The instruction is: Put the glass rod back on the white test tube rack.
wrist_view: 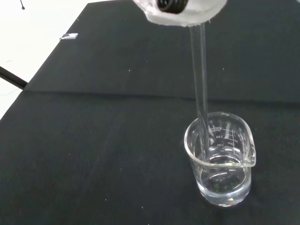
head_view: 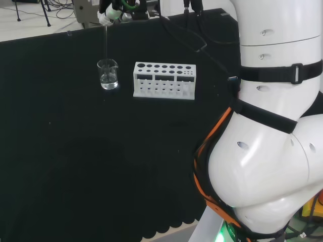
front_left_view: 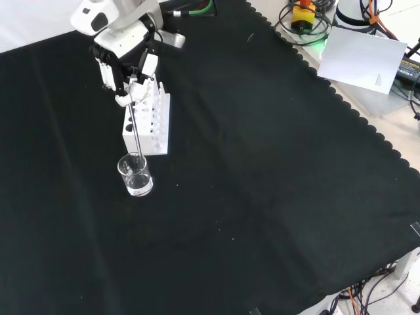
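Note:
A clear glass rod (wrist_view: 199, 75) hangs upright from my hand (front_left_view: 125, 65), whose fingers are curled round its upper end. The rod's (front_left_view: 133, 128) lower end dips into a small glass beaker (front_left_view: 135, 175) holding a little clear liquid. In the head view the hand (head_view: 112, 14) is at the bench's far edge, with the rod (head_view: 106, 43) running down into the beaker (head_view: 108, 74). The white test tube rack (head_view: 164, 80) stands just right of the beaker there; in the front view the rack (front_left_view: 149, 121) sits right behind the beaker, below the hand.
My arm's big white links (head_view: 267, 131) take up the right of the head view. The black cloth (front_left_view: 262, 184) spreads wide around the beaker and rack. Papers and cables (front_left_view: 361, 52) lie beyond the cloth's scalloped edge in the front view.

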Action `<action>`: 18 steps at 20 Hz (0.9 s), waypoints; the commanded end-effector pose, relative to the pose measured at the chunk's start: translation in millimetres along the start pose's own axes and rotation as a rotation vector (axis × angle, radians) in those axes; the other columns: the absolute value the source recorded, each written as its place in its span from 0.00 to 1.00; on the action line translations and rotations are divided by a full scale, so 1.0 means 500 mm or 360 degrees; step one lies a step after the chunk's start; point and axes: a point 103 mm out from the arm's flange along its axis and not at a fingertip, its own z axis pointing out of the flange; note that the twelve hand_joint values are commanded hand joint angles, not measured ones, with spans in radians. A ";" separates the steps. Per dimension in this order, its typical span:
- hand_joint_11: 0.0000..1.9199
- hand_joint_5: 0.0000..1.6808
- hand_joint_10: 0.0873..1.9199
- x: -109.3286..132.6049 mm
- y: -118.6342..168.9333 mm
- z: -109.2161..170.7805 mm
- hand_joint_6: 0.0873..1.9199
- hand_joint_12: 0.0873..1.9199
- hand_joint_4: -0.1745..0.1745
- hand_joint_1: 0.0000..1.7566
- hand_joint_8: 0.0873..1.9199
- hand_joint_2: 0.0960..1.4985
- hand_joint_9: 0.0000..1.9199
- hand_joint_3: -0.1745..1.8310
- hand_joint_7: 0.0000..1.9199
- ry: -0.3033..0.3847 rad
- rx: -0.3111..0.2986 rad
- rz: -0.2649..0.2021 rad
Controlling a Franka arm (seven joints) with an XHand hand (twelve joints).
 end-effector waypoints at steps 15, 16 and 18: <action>0.94 0.88 0.19 -0.011 -0.065 -0.073 0.04 0.40 0.00 0.70 0.45 0.66 1.00 0.00 0.82 0.0008 -0.0099 0.0041; 0.94 0.88 0.19 -0.013 -0.068 -0.077 0.04 0.40 0.00 0.70 0.45 0.66 1.00 0.00 0.82 0.0010 -0.0106 0.0045; 0.94 0.88 0.19 -0.020 -0.073 -0.087 0.04 0.40 0.00 0.70 0.45 0.66 1.00 0.00 0.82 0.0012 -0.0119 0.0055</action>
